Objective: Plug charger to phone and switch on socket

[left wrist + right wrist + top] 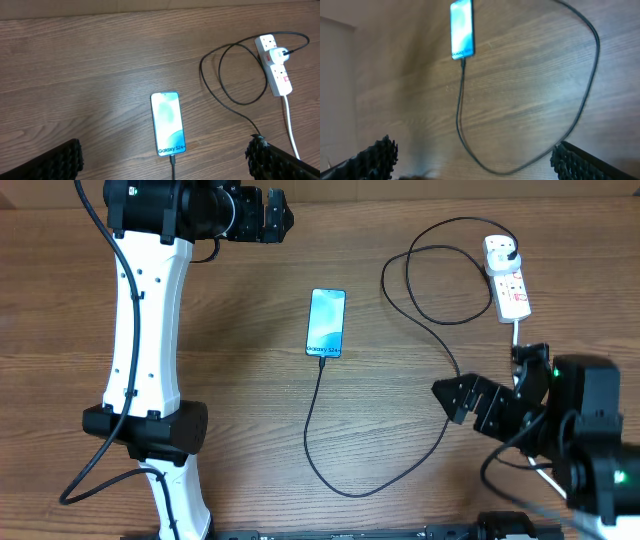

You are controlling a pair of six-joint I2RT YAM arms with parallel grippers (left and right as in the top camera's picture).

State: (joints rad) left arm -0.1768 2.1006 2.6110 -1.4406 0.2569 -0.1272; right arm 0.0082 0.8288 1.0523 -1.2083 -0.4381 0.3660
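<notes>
The phone [326,323] lies mid-desk [230,380]. The charger [458,115] is seated at its 6 o'clock end and runs to the socket [507,280] at 2 o'clock. The left gripper [272,215] and right gripper [447,402] hang open and empty, probably because only the switch remains.

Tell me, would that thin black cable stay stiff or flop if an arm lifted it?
Probably flop: the charger lies in loose curves and a loop on the table, so it would likely sag either side of the grip. It looks thin, so probably light. Its tip seems plugged into the phone, so a pull might drag the phone along.
</notes>
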